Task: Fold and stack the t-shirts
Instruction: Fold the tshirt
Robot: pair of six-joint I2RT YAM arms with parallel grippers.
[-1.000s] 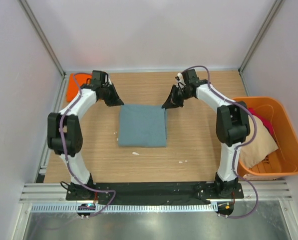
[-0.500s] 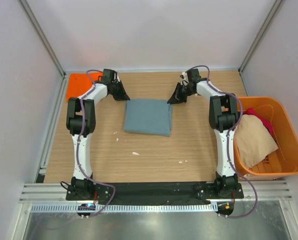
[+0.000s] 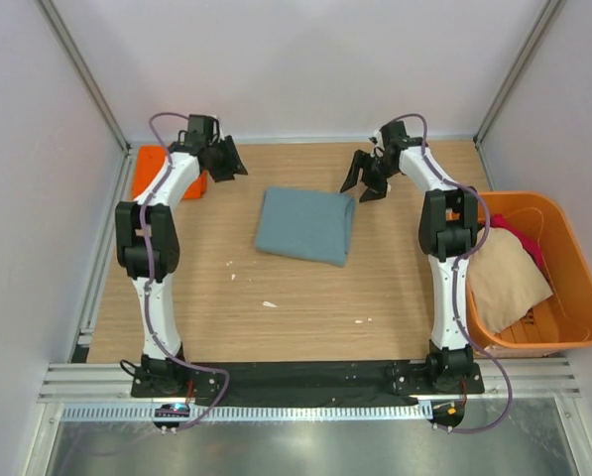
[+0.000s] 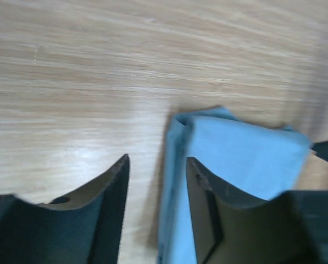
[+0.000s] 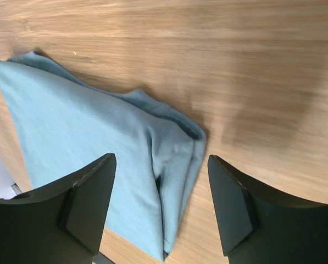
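Observation:
A folded grey-blue t-shirt (image 3: 305, 226) lies slightly askew on the wooden table, towards the far side. My left gripper (image 3: 231, 164) hovers open off its far-left corner, holding nothing. In the left wrist view the left gripper (image 4: 155, 159) looks down on the shirt's (image 4: 240, 154) edge and bare wood. My right gripper (image 3: 367, 186) stands open just beyond the far-right corner. In the right wrist view the right gripper (image 5: 161, 159) is wide apart above the shirt's (image 5: 87, 126) folded corner. An orange t-shirt (image 3: 155, 171) lies flat at the far left. The left arm partly hides it.
An orange plastic tub (image 3: 583, 297) at the right edge holds a beige shirt (image 3: 509, 280) and a red one (image 3: 522, 241). White walls and metal posts close in the back and sides. Small white scraps (image 3: 269, 303) lie on the wood.
Both grippers opened and let go of the grey-blue shirt, then drew back from its far corners. The shirt had slid farther and to the right, and now lies slightly rotated.

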